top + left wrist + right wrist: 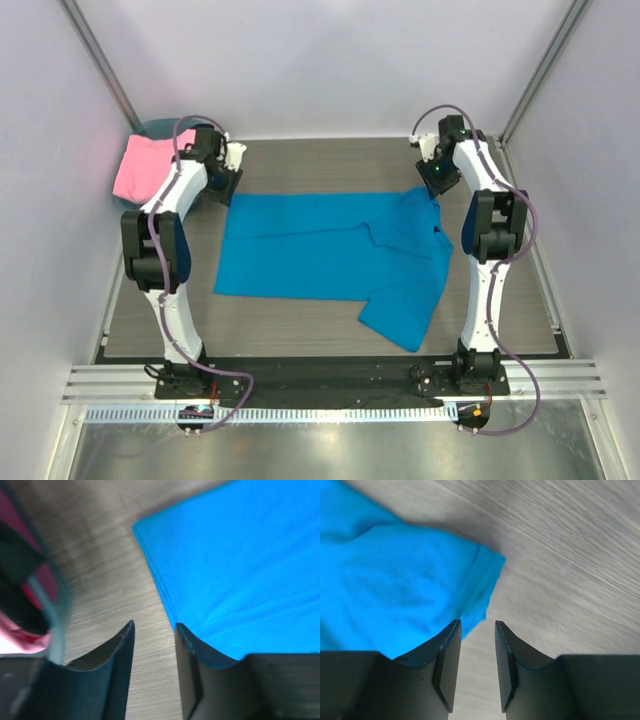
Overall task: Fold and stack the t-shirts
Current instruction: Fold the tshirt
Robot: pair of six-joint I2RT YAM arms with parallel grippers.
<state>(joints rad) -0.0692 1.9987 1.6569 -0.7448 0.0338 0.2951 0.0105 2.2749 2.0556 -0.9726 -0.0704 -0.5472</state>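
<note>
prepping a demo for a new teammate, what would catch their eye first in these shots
The bright blue t-shirt dominates, spread flat on the grey wood-grain table between the two arms, one sleeve jutting toward the near edge. Next comes the pink t-shirt draped over the teal basket in the far left corner. The left gripper and right gripper each hang open by a far corner of the blue shirt, holding nothing.

A blue shirt (pixel 320 250) lies flat on a grey table (pixel 300 160) between the left arm (pixel 160 250) and right arm (pixel 495 230), with a pink shirt (pixel 138 165) heaped on a basket (pixel 165 127) far left.
</note>
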